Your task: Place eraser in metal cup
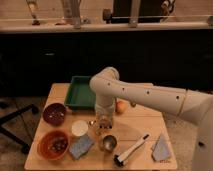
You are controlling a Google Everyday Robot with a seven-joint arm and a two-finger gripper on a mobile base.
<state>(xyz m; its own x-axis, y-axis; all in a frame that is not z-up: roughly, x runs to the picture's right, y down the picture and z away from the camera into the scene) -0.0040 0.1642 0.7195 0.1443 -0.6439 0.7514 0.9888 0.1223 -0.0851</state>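
Observation:
The metal cup [107,143], small, shiny and round with a dark inside, stands near the front of the wooden table [145,125]. My gripper [102,123] points down from the white arm [145,95]. It hangs just behind and above the metal cup, to the right of the white cup [79,128]. I cannot make out the eraser; it may be hidden at the gripper.
A green tray [81,93] lies at the back. A dark red-brown bowl [54,113] and an orange bowl [53,145] sit on the left. A blue sponge [81,146], an orange fruit [121,106], a black-and-white brush [131,150] and a grey cloth [161,148] lie around.

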